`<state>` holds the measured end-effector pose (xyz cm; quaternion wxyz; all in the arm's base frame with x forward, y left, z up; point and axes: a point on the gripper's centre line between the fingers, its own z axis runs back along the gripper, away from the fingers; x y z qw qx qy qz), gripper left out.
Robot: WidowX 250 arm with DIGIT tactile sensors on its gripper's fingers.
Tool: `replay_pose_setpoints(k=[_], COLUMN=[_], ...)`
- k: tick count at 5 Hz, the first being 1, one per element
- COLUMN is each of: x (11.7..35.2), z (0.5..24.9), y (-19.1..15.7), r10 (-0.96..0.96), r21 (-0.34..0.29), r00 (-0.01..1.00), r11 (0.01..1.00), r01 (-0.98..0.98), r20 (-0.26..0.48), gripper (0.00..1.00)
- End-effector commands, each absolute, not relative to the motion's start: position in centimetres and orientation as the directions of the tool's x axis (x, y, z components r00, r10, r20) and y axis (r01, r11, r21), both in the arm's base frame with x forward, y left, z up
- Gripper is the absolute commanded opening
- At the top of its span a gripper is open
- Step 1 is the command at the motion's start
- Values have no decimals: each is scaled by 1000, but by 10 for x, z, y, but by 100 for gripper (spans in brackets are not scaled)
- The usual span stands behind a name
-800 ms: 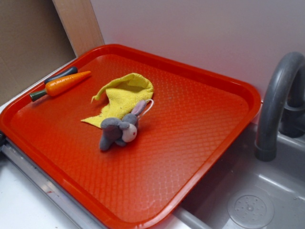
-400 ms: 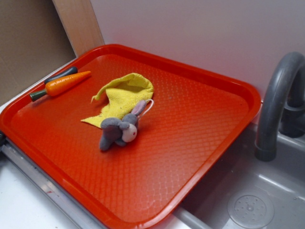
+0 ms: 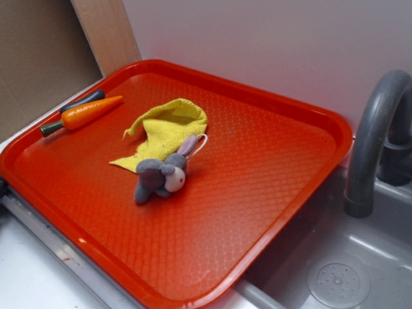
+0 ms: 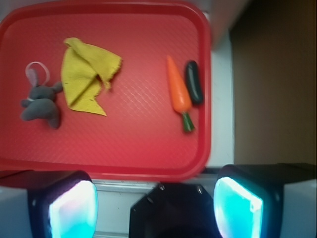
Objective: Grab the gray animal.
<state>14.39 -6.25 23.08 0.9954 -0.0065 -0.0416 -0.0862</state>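
Observation:
The gray animal point(image 3: 161, 176) is a small plush bunny lying near the middle of the red tray point(image 3: 270, 193), its ear and white loop resting clear of a yellow cloth point(image 3: 166, 131). In the wrist view the gray animal point(image 4: 42, 104) lies at the tray's left, far from my gripper point(image 4: 156, 198). The gripper hangs high above the tray's near rim, jaws wide apart with nothing between them. Its glowing pads point(image 4: 74, 210) show at the bottom corners. No gripper shows in the exterior view.
An orange toy carrot point(image 3: 87, 112) and a dark green vegetable point(image 3: 84, 101) lie at the tray's far left edge. A gray sink point(image 3: 341, 270) with a curved faucet point(image 3: 376, 135) sits to the right. A white wall stands behind.

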Motion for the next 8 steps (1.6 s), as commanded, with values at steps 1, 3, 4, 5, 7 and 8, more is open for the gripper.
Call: replay_pose_setpoints(k=[1, 3, 4, 5, 7, 8], x=[158, 177, 185, 191, 178, 171], z=[238, 198, 171, 134, 83, 61], y=[-138, -201, -209, -223, -245, -247], r10=[-408, -509, -513, -574, -649, -664], r21=[-18, 14, 20, -24, -78, -115], r00=[899, 858, 858, 816, 734, 708], r11=[909, 860, 858, 819, 757, 744], r01=[416, 510, 513, 574, 649, 658], r20=[159, 71, 6, -70, -198, -240], gripper=[100, 100, 100, 100, 100, 100])
